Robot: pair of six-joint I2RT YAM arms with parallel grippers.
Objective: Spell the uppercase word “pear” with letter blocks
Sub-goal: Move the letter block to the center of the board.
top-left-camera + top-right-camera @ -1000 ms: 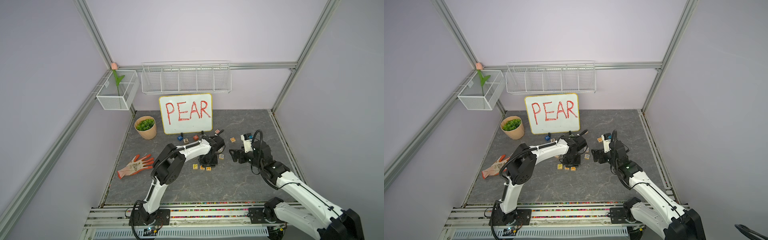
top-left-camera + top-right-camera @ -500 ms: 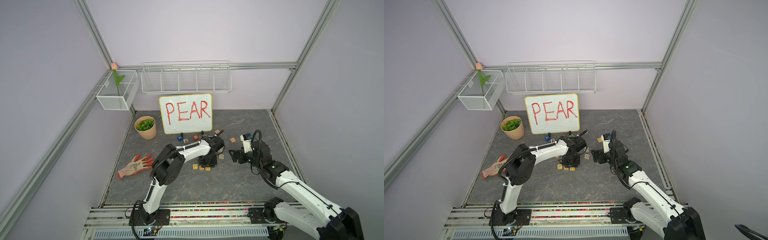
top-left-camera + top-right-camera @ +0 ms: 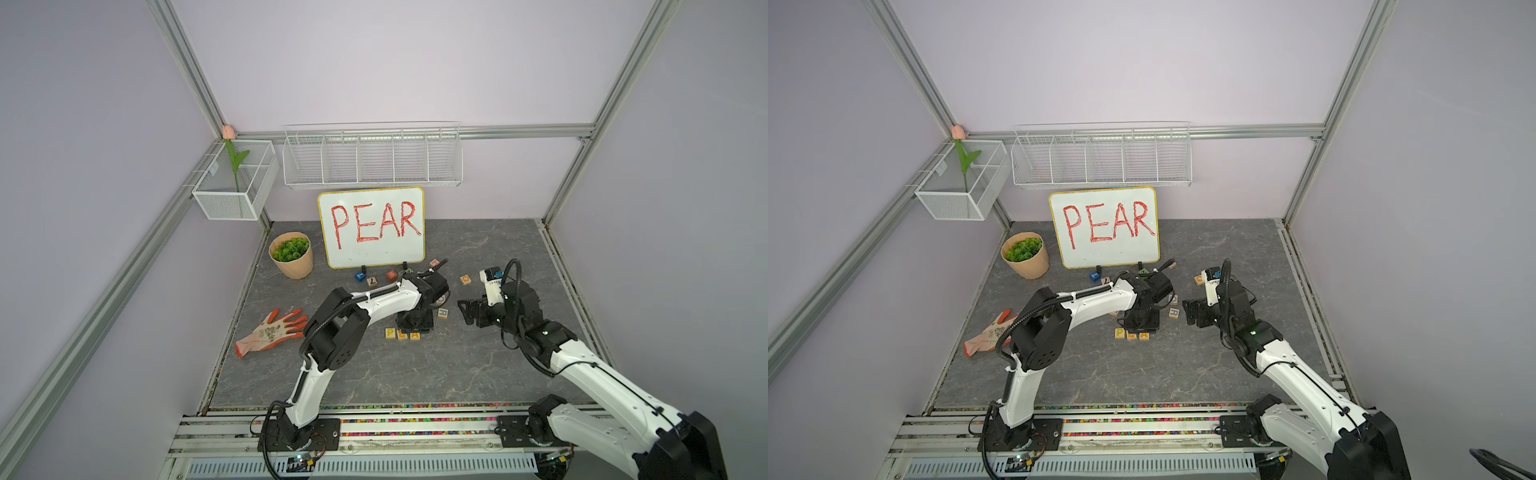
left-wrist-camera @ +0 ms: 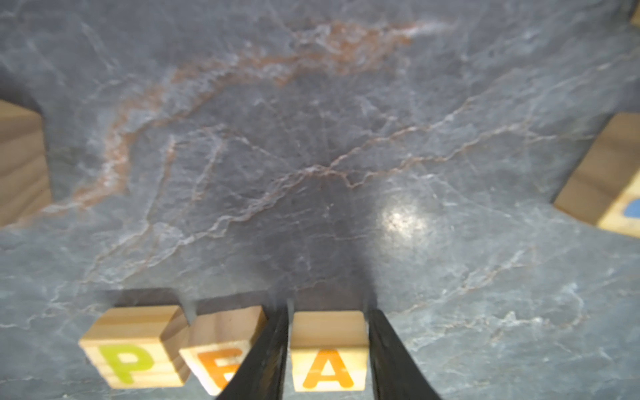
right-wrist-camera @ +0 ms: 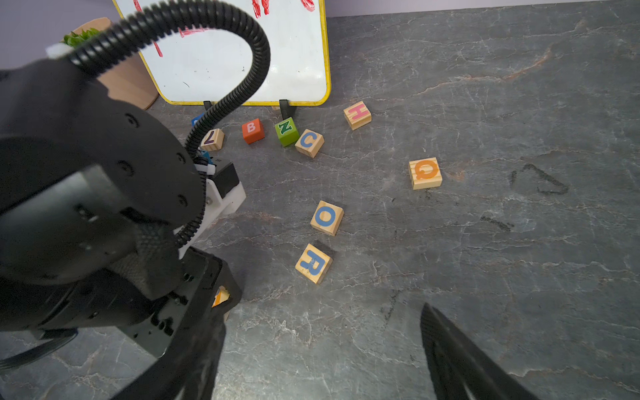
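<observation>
Left gripper (image 3: 414, 326) points straight down at the A block (image 3: 414, 335) in both top views, which ends the row after the P block (image 3: 390, 333) and E block (image 3: 402, 335); the R block (image 3: 443, 313) lies apart, near the right gripper (image 3: 464, 312). Left wrist: its fingers (image 4: 270, 353) flank A, seemingly just off its sides (a sliver of gap shows), jaws barely parted. Right wrist: those jaws gape wide, holding nothing, R beside the O block (image 5: 326, 218).
</observation>
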